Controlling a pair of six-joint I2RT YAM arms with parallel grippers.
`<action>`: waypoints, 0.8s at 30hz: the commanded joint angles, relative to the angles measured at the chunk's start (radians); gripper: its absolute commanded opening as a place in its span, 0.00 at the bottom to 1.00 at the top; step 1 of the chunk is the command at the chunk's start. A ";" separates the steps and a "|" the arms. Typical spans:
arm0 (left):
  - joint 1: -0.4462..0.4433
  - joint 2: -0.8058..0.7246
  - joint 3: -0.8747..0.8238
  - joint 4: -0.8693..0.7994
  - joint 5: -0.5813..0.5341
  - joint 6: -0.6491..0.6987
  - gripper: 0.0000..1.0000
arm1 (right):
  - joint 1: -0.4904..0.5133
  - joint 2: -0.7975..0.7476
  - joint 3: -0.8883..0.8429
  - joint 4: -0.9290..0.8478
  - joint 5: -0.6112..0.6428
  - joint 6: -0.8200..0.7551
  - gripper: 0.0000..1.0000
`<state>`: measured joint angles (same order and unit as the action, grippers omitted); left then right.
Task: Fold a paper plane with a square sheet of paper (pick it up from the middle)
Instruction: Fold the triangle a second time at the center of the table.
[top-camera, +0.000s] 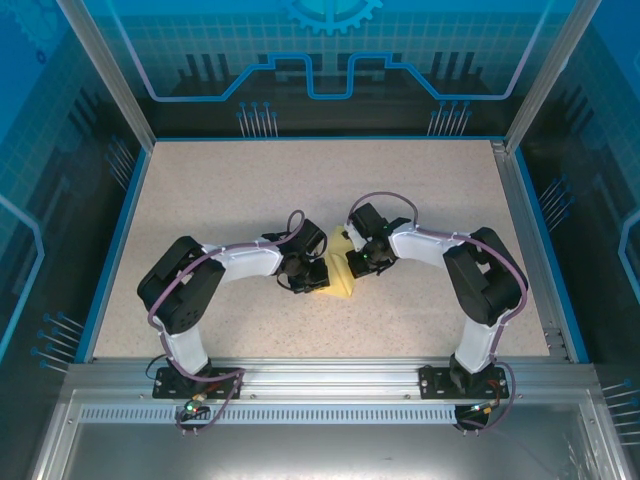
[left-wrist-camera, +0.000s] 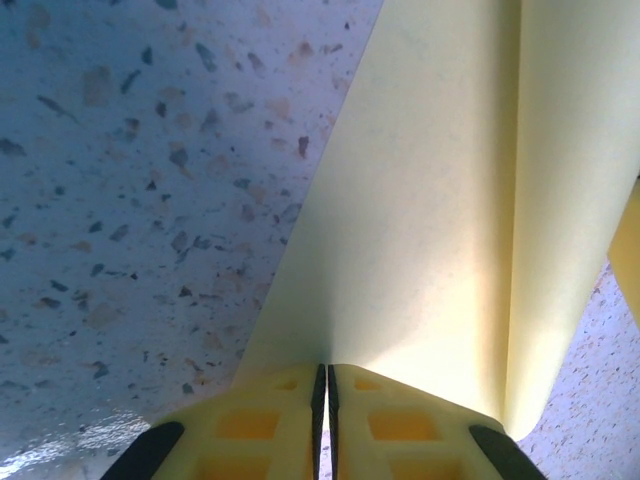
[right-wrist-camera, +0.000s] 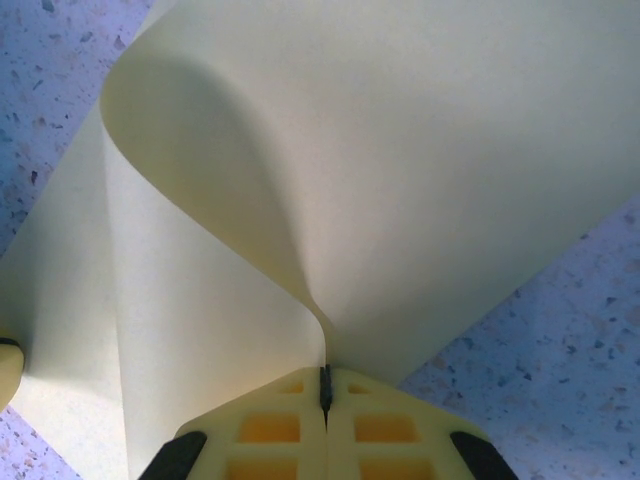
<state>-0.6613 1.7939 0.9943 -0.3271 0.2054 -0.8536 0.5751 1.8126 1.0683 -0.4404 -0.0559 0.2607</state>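
The right jaws clamp the curled yellow square paper sheet (right-wrist-camera: 400, 150) midway between the speckled desk's (top-camera: 220, 190) side edges

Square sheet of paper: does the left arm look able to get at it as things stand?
Yes, apparently: the left gripper is slightly open at the square sheet of paper, with nothing between them. The right gripper pinches an edge.
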 joint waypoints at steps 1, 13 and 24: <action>0.002 0.011 0.017 -0.054 -0.011 0.030 0.13 | -0.009 0.013 0.023 -0.027 0.017 -0.008 0.00; 0.002 -0.040 0.021 -0.026 0.000 0.034 0.18 | -0.008 0.039 0.006 -0.018 0.013 -0.005 0.00; 0.097 -0.089 -0.081 0.398 0.221 -0.097 0.00 | -0.009 0.054 -0.011 -0.005 0.019 0.005 0.00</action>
<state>-0.5835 1.6859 0.9329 -0.0834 0.3241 -0.8936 0.5751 1.8183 1.0691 -0.4389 -0.0555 0.2611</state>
